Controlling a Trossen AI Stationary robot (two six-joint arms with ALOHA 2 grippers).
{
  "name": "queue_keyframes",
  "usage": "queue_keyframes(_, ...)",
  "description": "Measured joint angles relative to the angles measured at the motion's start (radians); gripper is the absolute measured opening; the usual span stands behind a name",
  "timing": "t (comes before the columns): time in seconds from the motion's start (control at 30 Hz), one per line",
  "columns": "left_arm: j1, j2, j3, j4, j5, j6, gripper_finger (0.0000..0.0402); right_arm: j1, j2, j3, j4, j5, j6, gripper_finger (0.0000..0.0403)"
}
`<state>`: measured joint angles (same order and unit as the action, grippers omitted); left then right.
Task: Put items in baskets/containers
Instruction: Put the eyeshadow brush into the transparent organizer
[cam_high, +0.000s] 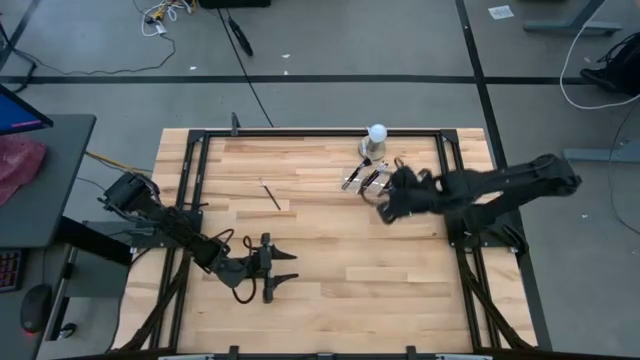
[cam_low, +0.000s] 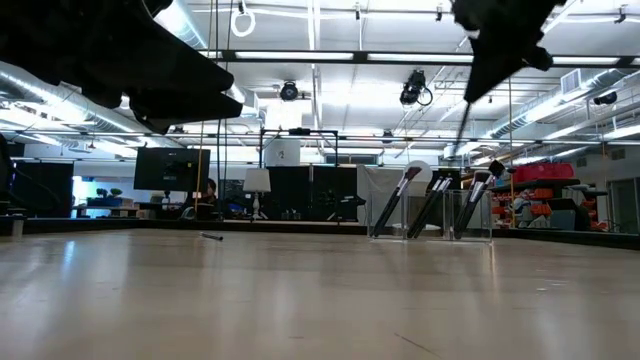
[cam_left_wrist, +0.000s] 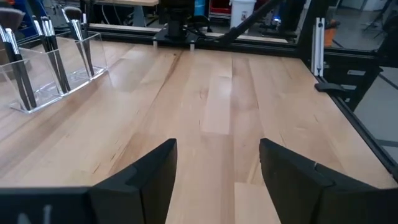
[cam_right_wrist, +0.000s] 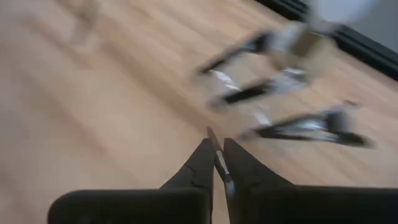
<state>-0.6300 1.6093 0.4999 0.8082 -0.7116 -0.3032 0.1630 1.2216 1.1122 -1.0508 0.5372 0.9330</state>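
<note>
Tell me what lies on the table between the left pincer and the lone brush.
Nothing: in the high view only bare wood separates the open left pincer from the lone brush lying flat on the table.

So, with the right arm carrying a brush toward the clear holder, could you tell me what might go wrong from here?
1. The right gripper pinches its makeup brush only by a thin sliver, so the brush could slip or swing.
2. The clear holder already holds leaning brushes; the incoming one might snag or tip them.
3. One brush lies alone on the left part of the table, well left of the holder, so it could be overlooked.
</note>
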Motion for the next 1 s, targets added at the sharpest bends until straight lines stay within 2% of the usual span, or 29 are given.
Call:
queue_keyframes(0.17, 0.000, 0.000, 0.000, -0.016, 0.000, -0.001, 0.0227, -0.171, -0.006, 0.000, -0.085, -0.028, -0.076, 0.0013)
queue_keyframes(0.37, 0.000, 0.000, 0.000, -0.022, 0.002, -0.006, 0.0227, -0.308, -0.006, -0.065, 0.038, -0.149, -0.198, 0.0012)
queue_keyframes(0.77, 0.000, 0.001, 0.000, -0.022, 0.002, -0.007, 0.0227, -0.420, -0.006, -0.268, 0.298, -0.346, -0.261, 0.0013)
queue_keyframes(1.0, 0.000, 0.001, 0.000, -0.021, 0.002, -0.005, 0.0227, -0.450, -0.007, -0.325, 0.359, -0.364, -0.280, 0.0034)
